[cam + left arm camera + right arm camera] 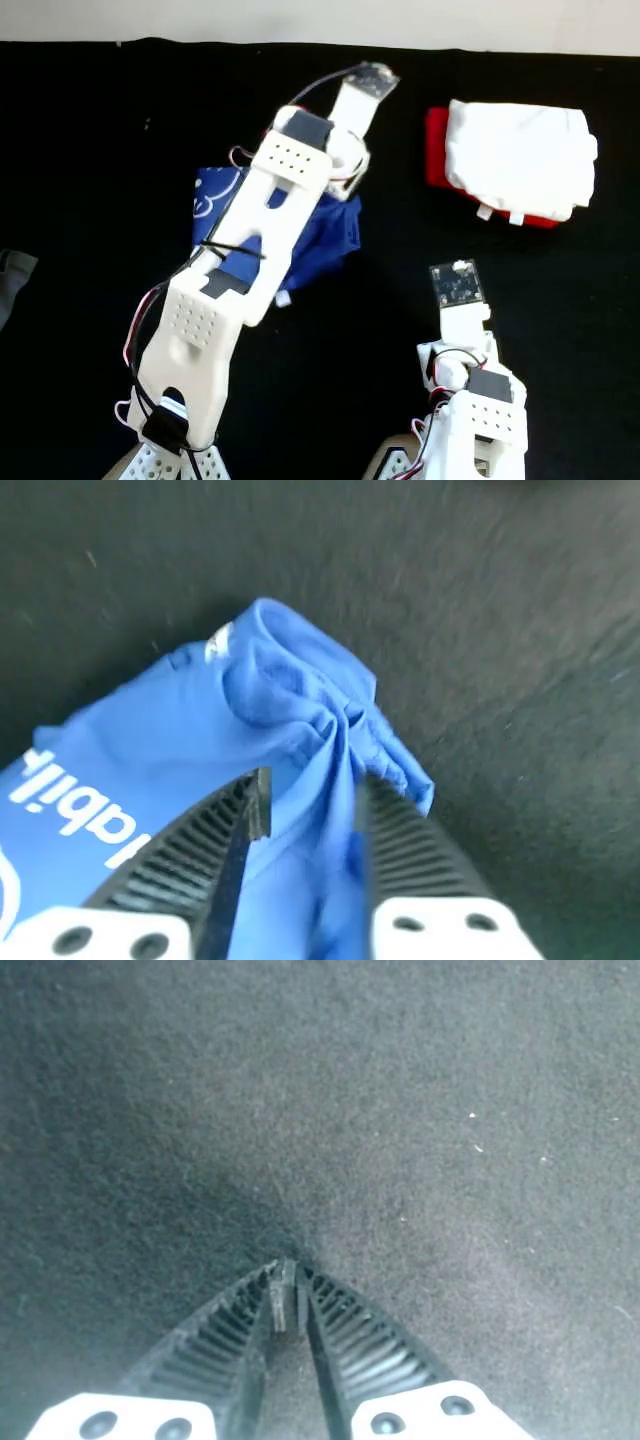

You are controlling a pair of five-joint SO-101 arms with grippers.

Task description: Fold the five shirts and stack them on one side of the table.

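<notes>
the black worktop [90,130] was the biggest thing. the left arm [250,230] lay long across the middle of it, over the blue shirt [330,240]. the white shirt [520,155] sat folded at the far right of the worktop, on top of a folded red shirt [436,150] that peeked out at its side. the blue shirt was in a bunched heap, well apart from those two. the right arm [470,400] sat near the front. the left hand [312,798] was open over a fold of the blue shirt. the right hand [288,1282] was closed, tips touching, with nothing in it. a bit of grey cloth [12,275] lay at the left edge.
</notes>
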